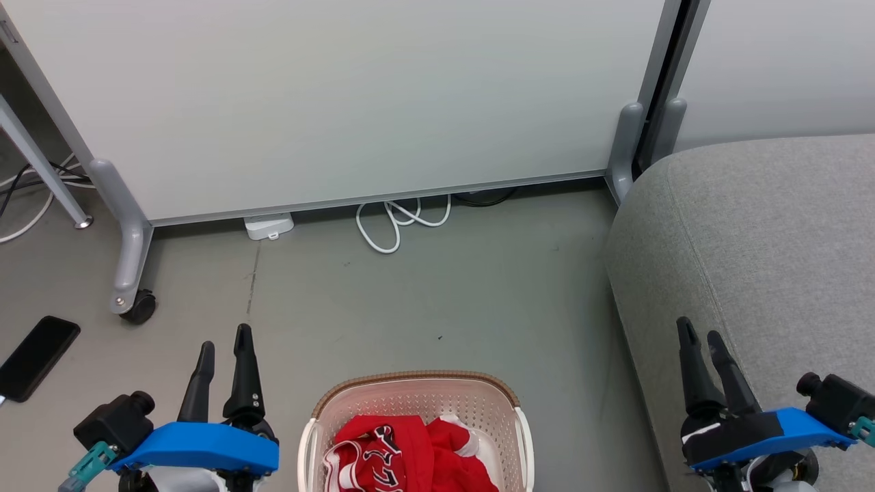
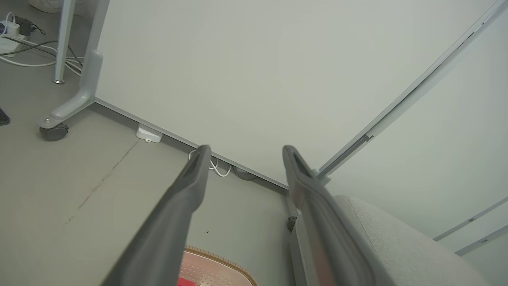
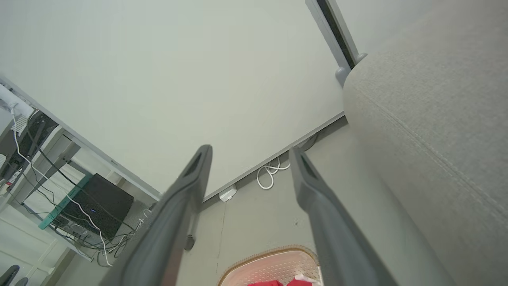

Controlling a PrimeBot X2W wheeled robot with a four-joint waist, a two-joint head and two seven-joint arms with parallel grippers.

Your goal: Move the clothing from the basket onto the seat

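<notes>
first step, seemingly: nothing lifted yet. clothing (image 1: pixel 410 451) heaped inside the basket (image 1: pixel 417 376), toward its near wall. left gripper (image 1: pixel 225 338) and right gripper (image 1: pixel 698 328) spread wide, empty, flanking it. next, likely: dip in, pinch a red fold, carry right onto the seat (image 1: pixel 765 239).

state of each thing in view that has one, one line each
left end effector: open, holding nothing
right end effector: open, holding nothing, by the seat's front edge
basket: upright on the floor, holding the clothing
clothing: crumpled inside the basket, untouched
seat: no clothing on the part in view
phone: flat on the floor, screen dark
</notes>
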